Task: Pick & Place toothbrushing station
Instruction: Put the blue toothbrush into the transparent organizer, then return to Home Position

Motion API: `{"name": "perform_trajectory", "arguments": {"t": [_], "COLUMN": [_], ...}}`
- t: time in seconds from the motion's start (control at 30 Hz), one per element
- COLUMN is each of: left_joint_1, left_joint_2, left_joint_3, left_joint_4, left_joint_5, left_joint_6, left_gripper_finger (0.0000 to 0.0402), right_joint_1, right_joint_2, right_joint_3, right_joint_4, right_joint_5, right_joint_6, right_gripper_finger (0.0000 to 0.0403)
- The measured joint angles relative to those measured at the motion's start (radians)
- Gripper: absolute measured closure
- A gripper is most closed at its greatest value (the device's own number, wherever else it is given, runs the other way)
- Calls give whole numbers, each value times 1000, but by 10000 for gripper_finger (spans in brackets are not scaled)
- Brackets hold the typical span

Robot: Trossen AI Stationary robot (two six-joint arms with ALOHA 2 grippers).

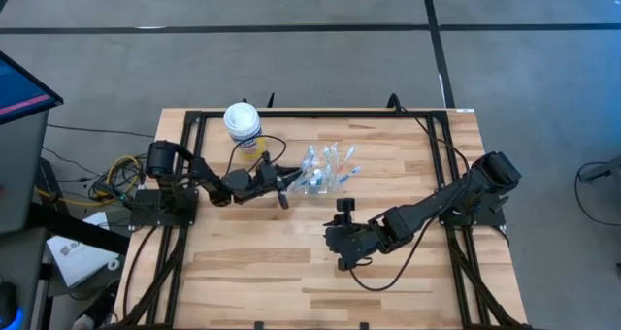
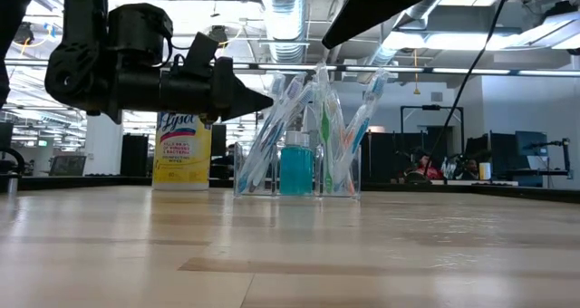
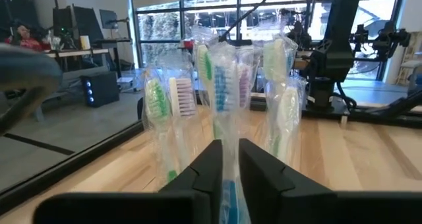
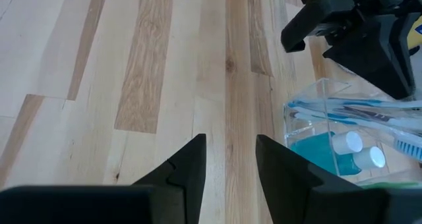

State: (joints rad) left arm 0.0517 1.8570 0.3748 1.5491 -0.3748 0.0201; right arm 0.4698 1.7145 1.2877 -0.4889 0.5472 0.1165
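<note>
The toothbrushing station [image 1: 325, 170] is a clear plastic holder [image 2: 294, 177] standing on the table. It holds several wrapped white, blue and green toothbrushes [image 3: 217, 79], which lean out of it, and teal bottles with white caps [image 2: 295, 168]. My left gripper [image 1: 288, 181] is level at the station's left side, shut on one wrapped toothbrush [image 3: 221, 85]. It also shows in the low view [image 2: 267, 100]. My right gripper [image 4: 231, 161] is open and empty above bare table, just near of the station [image 4: 330, 132]. My left gripper pinches the middle of a wrapped toothbrush's handle [image 3: 227, 184] between its two fingers [image 3: 204, 174]. The fingers come level from the table's left and lie across the handle. The toothbrush stands tilted, its lower end in the clear holder and its head above the fingers.
A white tub with a yellow label [image 1: 243, 121] stands left of and behind the station, and shows in the low view [image 2: 181, 149]. Black frame rails [image 1: 310, 114] run along the table's edges. Bare wood [image 1: 262, 262] lies toward the near edge.
</note>
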Motion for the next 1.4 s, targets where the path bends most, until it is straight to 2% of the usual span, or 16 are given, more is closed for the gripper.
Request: {"name": "perform_trajectory", "arguments": {"t": [0.3,0.5,0.73,0.9,1.1,1.27,1.4], "left_joint_1": [0,-3,-36,-133,-267,-321,-345], "left_joint_2": [-37,-96,-220,-321,-417,-527,-598], "left_joint_3": [-1,-28,-147,-220,-277,-368,-370], "left_joint_4": [-3,-1,-2,-2,-3,-6,-116], "left_joint_5": [0,7,17,39,39,-29,-69], "left_joint_6": [-3,-28,-153,-149,-42,-35,-50], "left_gripper_finger": [301,289,290,290,291,291,291], "right_joint_1": [1,1,1,1,3,34,86], "right_joint_2": [0,0,0,0,0,-17,-81], "right_joint_3": [0,0,0,0,0,-2,-1], "right_joint_4": [0,-1,-1,-1,-121,-240,-348], "right_joint_5": [0,0,9,132,161,307,368], "right_joint_6": [0,5,15,16,92,191,264], "right_gripper_finger": [281,281,281,281,294,309,318]}}
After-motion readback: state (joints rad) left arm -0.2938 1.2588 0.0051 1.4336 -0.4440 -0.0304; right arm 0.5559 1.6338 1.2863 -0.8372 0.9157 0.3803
